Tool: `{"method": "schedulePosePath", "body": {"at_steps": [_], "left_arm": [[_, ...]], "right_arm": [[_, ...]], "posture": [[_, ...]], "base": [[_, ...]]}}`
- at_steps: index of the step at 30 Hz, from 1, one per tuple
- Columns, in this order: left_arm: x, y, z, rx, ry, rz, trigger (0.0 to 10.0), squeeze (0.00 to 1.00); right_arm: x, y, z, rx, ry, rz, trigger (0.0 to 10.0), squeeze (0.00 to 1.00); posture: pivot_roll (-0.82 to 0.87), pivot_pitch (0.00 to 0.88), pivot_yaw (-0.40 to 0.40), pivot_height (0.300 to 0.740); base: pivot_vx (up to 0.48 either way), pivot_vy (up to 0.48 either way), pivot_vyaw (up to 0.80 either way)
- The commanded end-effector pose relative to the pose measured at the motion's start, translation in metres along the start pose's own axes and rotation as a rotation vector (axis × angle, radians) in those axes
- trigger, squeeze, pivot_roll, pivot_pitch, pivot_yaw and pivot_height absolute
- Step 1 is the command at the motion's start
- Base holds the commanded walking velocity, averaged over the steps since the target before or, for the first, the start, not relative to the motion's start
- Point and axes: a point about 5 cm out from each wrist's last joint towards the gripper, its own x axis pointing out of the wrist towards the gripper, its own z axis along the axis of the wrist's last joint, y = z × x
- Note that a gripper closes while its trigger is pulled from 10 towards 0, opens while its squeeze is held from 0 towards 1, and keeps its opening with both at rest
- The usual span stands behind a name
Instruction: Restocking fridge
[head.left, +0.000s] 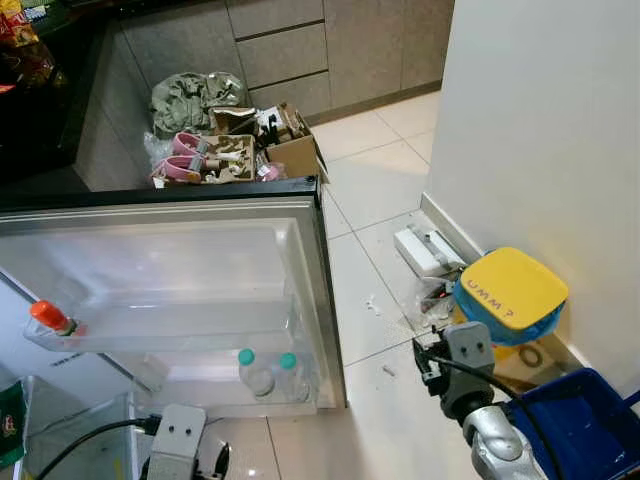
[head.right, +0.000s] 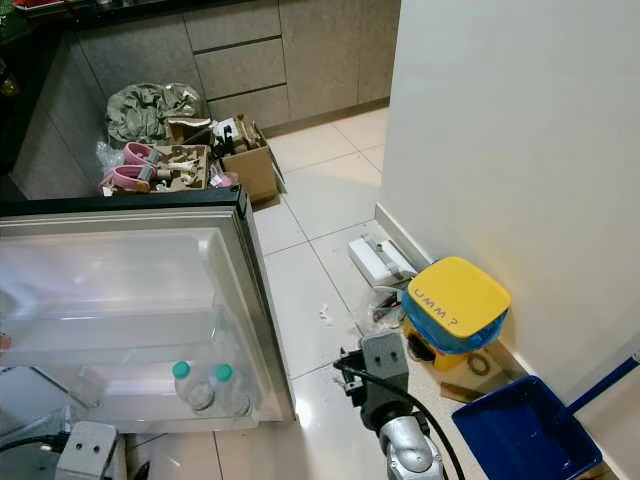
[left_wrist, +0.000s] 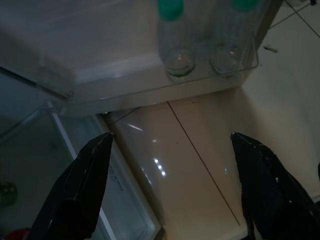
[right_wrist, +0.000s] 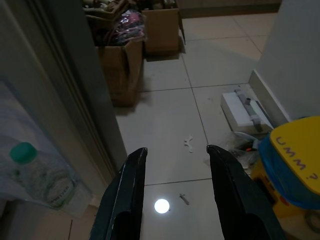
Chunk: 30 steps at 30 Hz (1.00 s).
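Both black fingers of the left gripper are spread wide apart and hold nothing; they hang over the pale tiled floor just beside the bottom edge of the open fridge door. Near the left end of the door's upper shelf lies a bottle with an orange cap. In the lower door shelf, toward its right end, two clear bottles with teal caps stand upright side by side, touching or nearly so. Behind the door's top edge, against the grey cabinets, sits a cardboard box with clutter around it: pink slippers and a bundled green cloth.

Right of the door, small white scraps lie on the tiles. The right gripper also has its fingers parted with nothing between them, poised above the floor beside the door's right edge, with one teal-capped bottle seen close by through the shelf wall. Along the foot of the white wall lies a flat white device, then a yellow-lidded bin with a blue liner and handwriting on the lid. At the far right corner stands a blue tray.
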Motion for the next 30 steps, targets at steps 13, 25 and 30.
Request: {"method": "schedulePosePath", "body": {"at_steps": [13, 25, 30], "left_arm": [[0.0030, -0.0084, -0.0053, 0.008, -0.010, 0.001, 10.0, 0.00], [0.0048, -0.0101, -0.0051, 0.014, -0.022, -0.001, 10.0, 0.00], [0.0052, -0.0095, -0.0055, 0.012, -0.022, 0.004, 10.0, 0.00]], "right_arm": [[-0.0026, 0.0050, -0.0038, -0.009, 0.013, 0.028, 10.0, 0.00], [-0.0020, 0.0040, -0.0036, -0.013, 0.015, 0.024, 10.0, 0.00], [-0.0020, 0.0032, -0.0039, -0.013, 0.016, 0.021, 10.0, 0.00]], "posture": [[-0.09, 0.156, 0.068, 0.740], [-0.09, 0.160, 0.069, 0.740], [-0.09, 0.162, 0.070, 0.740]], "base": [[0.000, -0.020, 0.00], [0.000, -0.422, 0.00], [0.000, -0.480, 0.00]]}}
